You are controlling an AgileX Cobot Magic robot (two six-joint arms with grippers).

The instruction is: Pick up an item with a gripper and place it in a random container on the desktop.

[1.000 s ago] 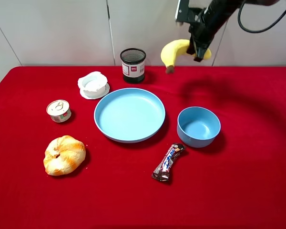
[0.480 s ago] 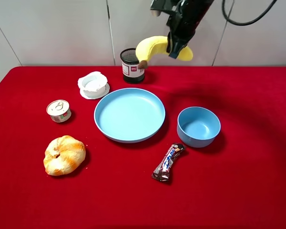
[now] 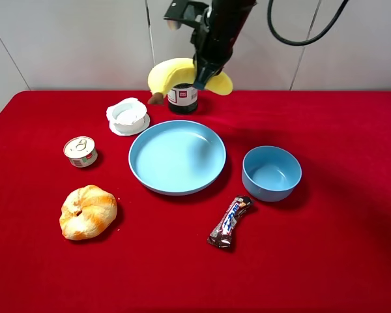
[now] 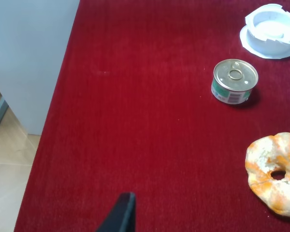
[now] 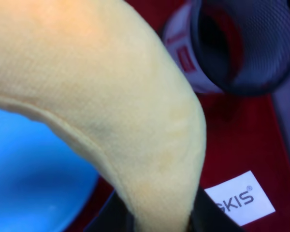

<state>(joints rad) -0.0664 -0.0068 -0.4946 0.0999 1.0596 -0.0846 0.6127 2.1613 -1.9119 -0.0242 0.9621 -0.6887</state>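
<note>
Exterior high view: the yellow banana hangs in the air at the far side of the table, clamped in my right gripper, whose fingers are closed tight around its middle. Its brown stem end dips down to the left and its other end sticks out to the right of my fingers. It hangs in front of the black mesh cup and covers the cup's top, just beyond the far rim of the light-blue plate, and touches neither. My right wrist view shows the plush skin filling most of the picture, with the cup's mouth on one side, the blue of the plate on the other, and a small white tag beside my fingers. On the red desktop, the blue bowl sits right of the plate, with the wrapped chocolate bar nearer. A white dish stands left of the cup, a small can further left, and the croissant near left. In my left wrist view only one dark finger of my left gripper shows, above bare cloth, so I cannot tell how that grip stands.
</note>
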